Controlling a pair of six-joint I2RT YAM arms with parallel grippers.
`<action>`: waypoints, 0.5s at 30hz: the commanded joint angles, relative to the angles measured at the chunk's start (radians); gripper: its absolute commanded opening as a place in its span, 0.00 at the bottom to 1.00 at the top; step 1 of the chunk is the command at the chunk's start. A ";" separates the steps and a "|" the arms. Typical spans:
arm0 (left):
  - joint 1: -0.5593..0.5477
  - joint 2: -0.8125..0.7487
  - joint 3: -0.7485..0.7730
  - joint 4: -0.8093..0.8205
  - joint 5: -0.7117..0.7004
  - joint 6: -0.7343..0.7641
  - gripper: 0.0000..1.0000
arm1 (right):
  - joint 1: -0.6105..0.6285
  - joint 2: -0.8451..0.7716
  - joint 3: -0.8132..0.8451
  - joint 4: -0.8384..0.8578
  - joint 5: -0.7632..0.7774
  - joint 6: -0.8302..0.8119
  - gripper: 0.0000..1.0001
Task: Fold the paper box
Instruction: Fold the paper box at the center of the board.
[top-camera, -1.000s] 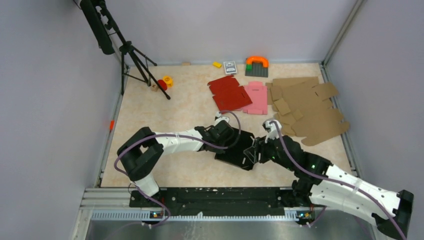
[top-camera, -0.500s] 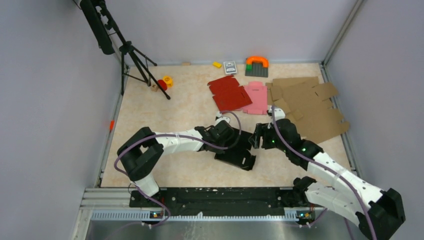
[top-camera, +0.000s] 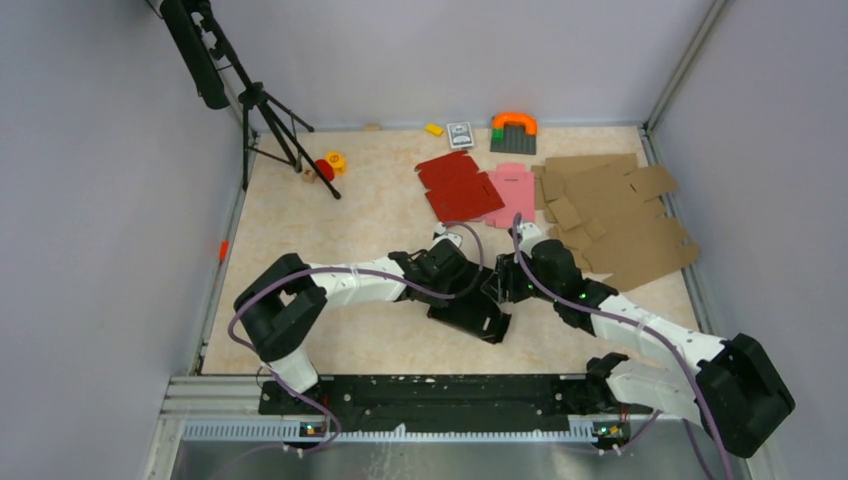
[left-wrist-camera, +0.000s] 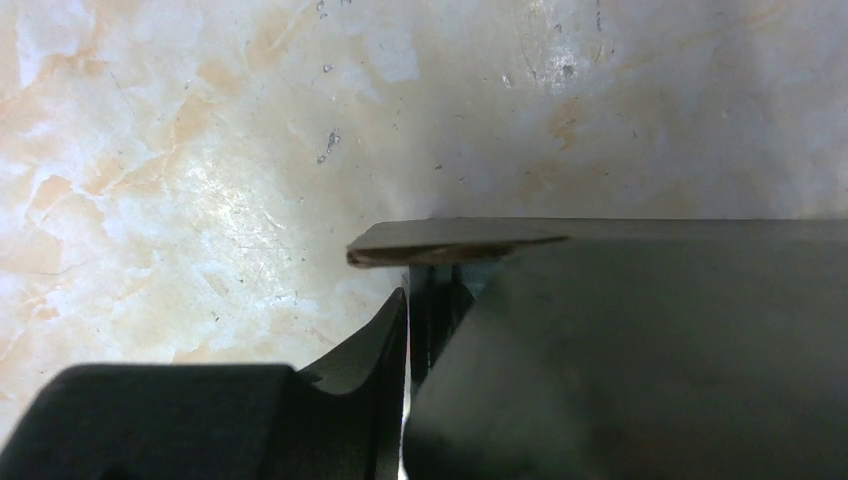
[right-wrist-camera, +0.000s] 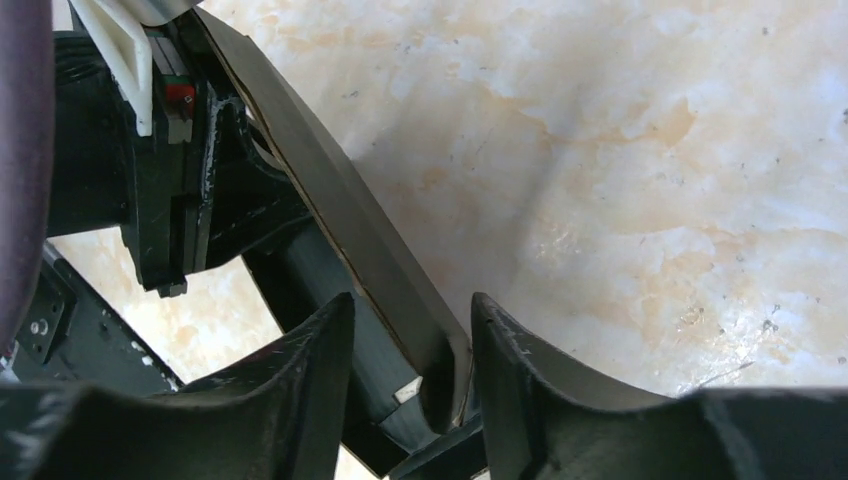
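The right gripper (right-wrist-camera: 412, 305) has its jaws apart, one finger on each side of a raised panel of the paper box (top-camera: 470, 318). In the right wrist view this panel runs diagonally from the upper left down into the gap between the fingers. Its lower end sits close against the right-hand finger, and a second dark layer of card fills the space toward the other finger.

The left gripper (top-camera: 470, 280) is at the far left edge of the paper box, directly opposite the right gripper, with a clear stretch of the box between the two grippers. In the left wrist view a black card panel covers most of the lower right of the frame. Its cut edge runs level just above the one visible fingertip, and only a narrow slit shows beside that finger. The panel hides the other finger, so it cannot be determined whether these jaws are clamped on the card or merely close together.

The paper box lies on the marbled tabletop (top-camera: 330, 220), centre front, with its flat portion extending toward the arm bases. The red cardboard blank (top-camera: 458, 187) and the pink cardboard blank (top-camera: 513, 195) lie farther back, apart from it.
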 joint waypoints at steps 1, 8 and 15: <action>0.001 0.017 0.000 -0.048 0.027 0.028 0.25 | -0.004 0.013 0.000 0.110 -0.051 -0.035 0.44; 0.008 -0.006 0.009 -0.048 0.108 0.038 0.30 | -0.004 0.020 0.000 0.096 -0.042 -0.055 0.34; 0.051 -0.043 -0.027 -0.013 0.222 0.035 0.32 | -0.004 0.005 -0.006 0.084 -0.026 -0.060 0.32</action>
